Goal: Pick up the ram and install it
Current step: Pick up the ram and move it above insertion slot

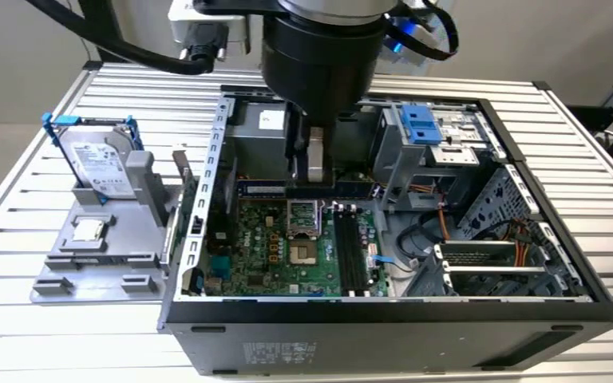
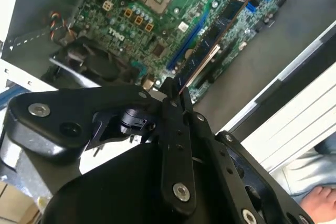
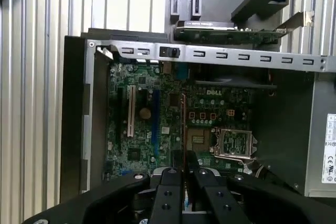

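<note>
I have the jaws clamped on the ram (image 1: 262, 189), holding it on edge above the far end of the motherboard (image 1: 269, 255), inside the open case (image 1: 392, 343) on the counter (image 1: 29, 335)

motherboard (image 1: 285, 247) green | ram (image 1: 259, 189) dark blue | hard drive (image 1: 102, 159) silver, blue frame | table (image 1: 29, 239) white, ribbed | gripper (image 3: 184, 157) black

From where I stand, a maker's mark sits in white on the board (image 3: 157, 129), while the labels on the drive (image 1: 102, 163), supply (image 3: 323, 140) and case (image 1: 413, 343) (all fine print) can't be read.
</note>
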`<state>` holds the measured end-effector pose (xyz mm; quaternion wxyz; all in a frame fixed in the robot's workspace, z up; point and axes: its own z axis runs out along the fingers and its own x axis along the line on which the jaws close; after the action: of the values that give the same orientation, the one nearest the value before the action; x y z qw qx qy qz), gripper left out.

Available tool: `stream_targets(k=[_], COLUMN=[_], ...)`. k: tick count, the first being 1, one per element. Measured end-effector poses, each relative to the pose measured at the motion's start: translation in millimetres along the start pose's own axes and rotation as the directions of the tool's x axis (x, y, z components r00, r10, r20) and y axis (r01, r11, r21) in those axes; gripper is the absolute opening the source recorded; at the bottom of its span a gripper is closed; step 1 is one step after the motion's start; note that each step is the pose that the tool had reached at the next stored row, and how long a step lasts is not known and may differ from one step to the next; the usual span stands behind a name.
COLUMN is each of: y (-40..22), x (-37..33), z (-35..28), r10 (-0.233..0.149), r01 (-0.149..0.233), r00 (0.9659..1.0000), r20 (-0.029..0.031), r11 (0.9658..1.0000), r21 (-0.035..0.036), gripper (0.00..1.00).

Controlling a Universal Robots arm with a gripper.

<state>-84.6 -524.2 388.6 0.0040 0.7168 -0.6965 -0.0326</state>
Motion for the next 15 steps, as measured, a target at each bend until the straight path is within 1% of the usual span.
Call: stream_targets(k=[11, 13, 15], y=[-49.7, -57.5, -63.6], x=[1.4, 1.6, 1.8], z=[-2.4, -2.7, -2.9], r10=[0.0, 0.001, 0.004], r01=[0.0, -0.001, -0.004], r00=[1.0, 1.0, 1.0], r20=[0.0001, 0.0002, 0.0003], r11=[1.0, 1.0, 1.0], r21=[0.0, 0.0001, 0.0001], gripper=[0.0, 0.0, 0.0])
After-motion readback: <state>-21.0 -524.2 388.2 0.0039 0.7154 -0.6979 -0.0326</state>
